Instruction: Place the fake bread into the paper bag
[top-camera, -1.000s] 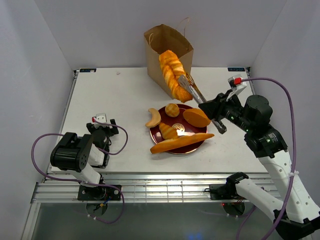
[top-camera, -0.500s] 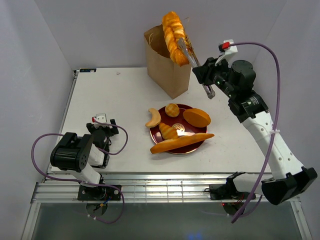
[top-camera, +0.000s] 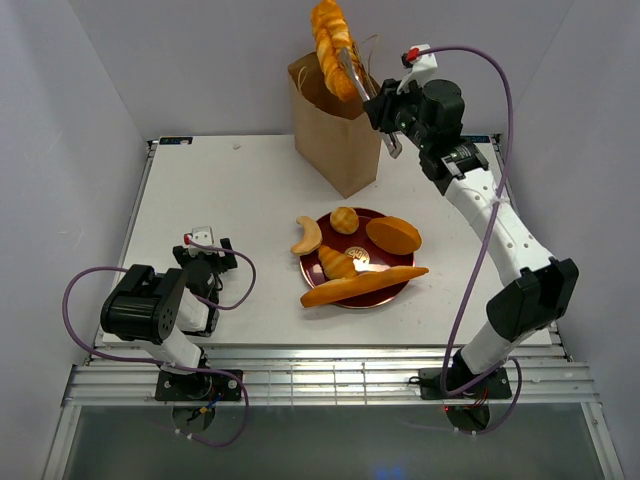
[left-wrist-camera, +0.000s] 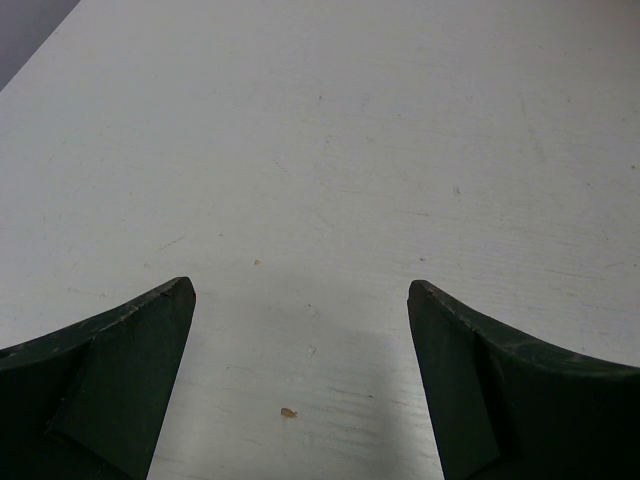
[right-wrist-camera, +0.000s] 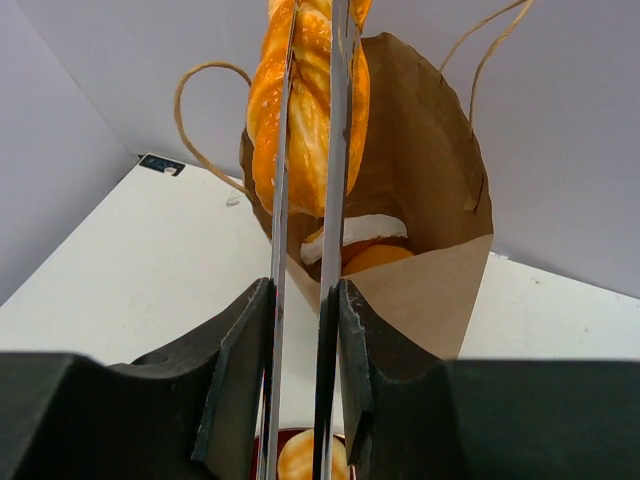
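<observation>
My right gripper is shut on metal tongs, and the tongs clamp a twisted golden bread high above the mouth of the brown paper bag. In the right wrist view the tongs grip the twisted bread over the open bag, and a filled roll lies inside it. A baguette, an oval loaf, a round bun and a croissant lie on the dark red plate. Another croissant lies beside the plate. My left gripper is open and empty.
The left wrist view shows only bare white table between the open fingers. Grey walls enclose the table on the left, right and back. The bag stands at the back edge, its twisted handles sticking up.
My right arm has lifted the tongs and the twisted bread up and back, from in front of the bag to above its mouth. The left arm has not moved.
</observation>
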